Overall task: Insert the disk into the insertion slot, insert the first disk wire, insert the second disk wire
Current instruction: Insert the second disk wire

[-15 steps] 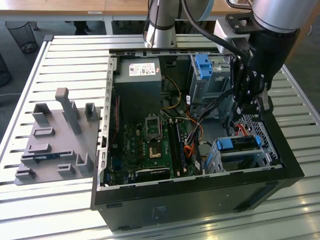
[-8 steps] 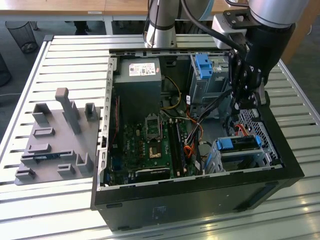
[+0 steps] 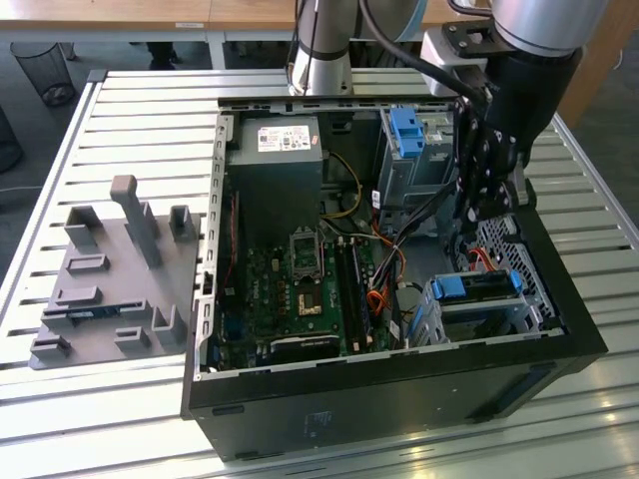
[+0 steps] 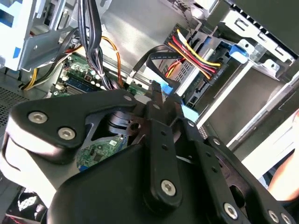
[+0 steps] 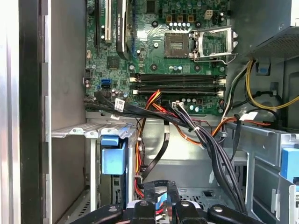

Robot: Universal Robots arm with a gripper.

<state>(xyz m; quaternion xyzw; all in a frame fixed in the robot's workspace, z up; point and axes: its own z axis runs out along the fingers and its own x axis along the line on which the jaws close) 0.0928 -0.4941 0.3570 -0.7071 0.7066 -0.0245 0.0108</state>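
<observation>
The disk (image 3: 477, 286), with its blue carrier rail, sits inside the insertion slot (image 3: 451, 321), a low silver cage at the case's near right corner. In the second wrist view the disk's (image 4: 196, 77) rear end has a red, yellow and black wire bundle (image 4: 198, 58) running into it. My gripper (image 3: 486, 205) hangs inside the case just behind the cage. Its fingers (image 4: 156, 88) are shut on the blue connector (image 4: 164, 87) of a flat black disk wire (image 4: 156, 55). The first wrist view shows the gripper (image 5: 156, 193) below the blue rail (image 5: 113, 158).
The open black computer case (image 3: 399, 384) lies on a slatted white table (image 3: 130, 110). A taller grey bay with a blue latch (image 3: 404, 130) stands behind my gripper. Loose cable bundles (image 5: 205, 140) cross above the motherboard (image 3: 300, 289). A grey fixture block (image 3: 110, 289) sits at the exterior view's left.
</observation>
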